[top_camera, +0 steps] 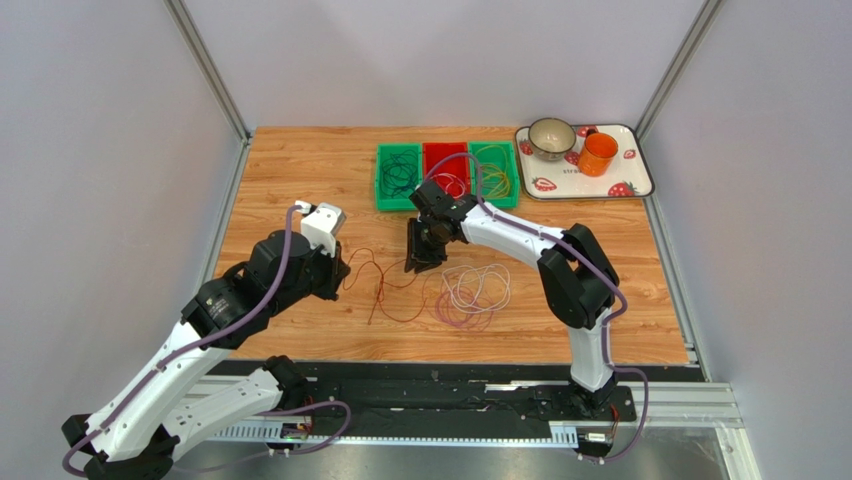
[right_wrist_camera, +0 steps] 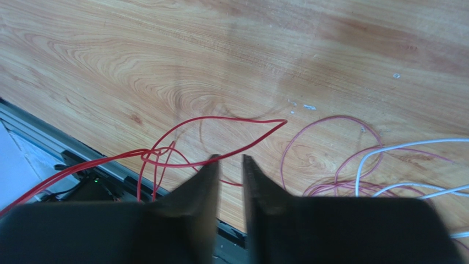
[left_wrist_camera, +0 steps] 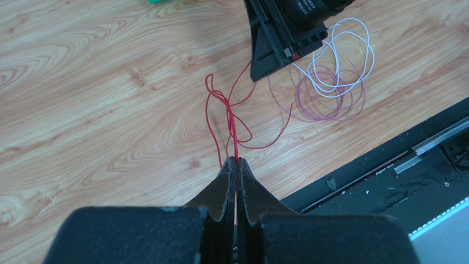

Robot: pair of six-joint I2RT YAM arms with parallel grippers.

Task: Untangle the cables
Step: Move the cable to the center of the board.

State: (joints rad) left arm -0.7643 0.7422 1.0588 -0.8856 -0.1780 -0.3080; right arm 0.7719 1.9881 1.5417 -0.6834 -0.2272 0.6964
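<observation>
A red cable (top_camera: 385, 283) lies in loose loops on the wooden table; it also shows in the left wrist view (left_wrist_camera: 230, 118) and the right wrist view (right_wrist_camera: 181, 132). My left gripper (left_wrist_camera: 236, 161) is shut on one end of the red cable, which hangs slack from its tips. My right gripper (right_wrist_camera: 230, 159) is open just above the red cable's other loop, in the top view (top_camera: 422, 262) right of it. A purple cable (top_camera: 455, 308) and a white cable (top_camera: 480, 285) lie coiled together to the right, both also in the left wrist view: purple (left_wrist_camera: 325, 104), white (left_wrist_camera: 344, 60).
Three bins stand at the back: a green one (top_camera: 398, 178) with dark cables, a red one (top_camera: 446, 170), and a green one (top_camera: 494, 172) with yellow-orange cables. A strawberry tray (top_camera: 630, 180) at back right holds a bowl (top_camera: 551, 138) and an orange cup (top_camera: 598, 154).
</observation>
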